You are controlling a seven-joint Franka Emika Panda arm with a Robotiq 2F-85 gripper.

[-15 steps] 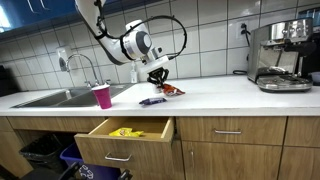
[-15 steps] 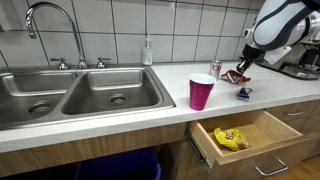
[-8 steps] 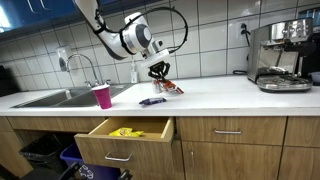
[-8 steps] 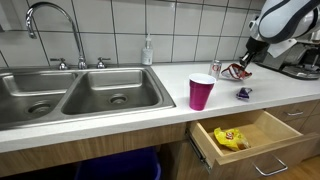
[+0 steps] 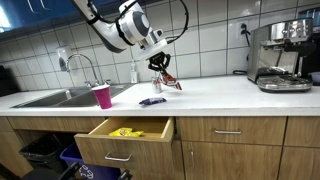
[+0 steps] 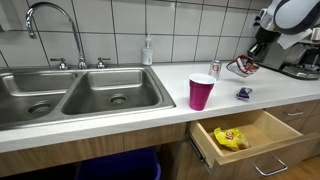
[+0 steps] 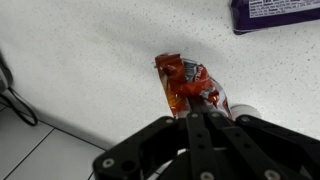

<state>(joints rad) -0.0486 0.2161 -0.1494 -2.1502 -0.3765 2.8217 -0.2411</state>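
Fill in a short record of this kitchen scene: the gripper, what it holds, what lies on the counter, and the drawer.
Gripper: shut on the red snack packet
Packet position: hangs from the jaws, apparently clear of the counter
On counter: purple packet, pink cup
Drawer: open, yellow packet inside
Around: sink, coffee machine

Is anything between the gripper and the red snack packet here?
Nothing visible: the gripper is shut on the red snack packet, holding it above the counter. The purple packet lies apart, off to the side.
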